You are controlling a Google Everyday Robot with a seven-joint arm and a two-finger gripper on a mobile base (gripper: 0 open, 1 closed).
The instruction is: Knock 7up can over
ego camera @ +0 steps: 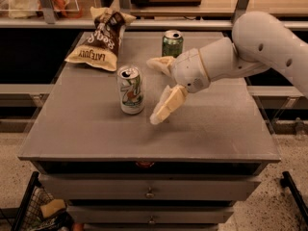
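Observation:
The 7up can (131,90), white and silver with a green "7" logo and a silver top, stands upright on the grey table (96,138), left of centre. My gripper (155,91) is just to its right, a short gap away and not touching. The fingers are spread wide: one cream finger (167,105) points down toward the table, the other (160,64) reaches left at about the can's top height. The gripper holds nothing. The white arm (260,47) comes in from the upper right.
A darker all-green can (172,43) stands upright at the back of the table, behind the gripper. A brown chip bag (99,40) lies at the back left. Shelving runs behind the table and drawers sit below its front edge.

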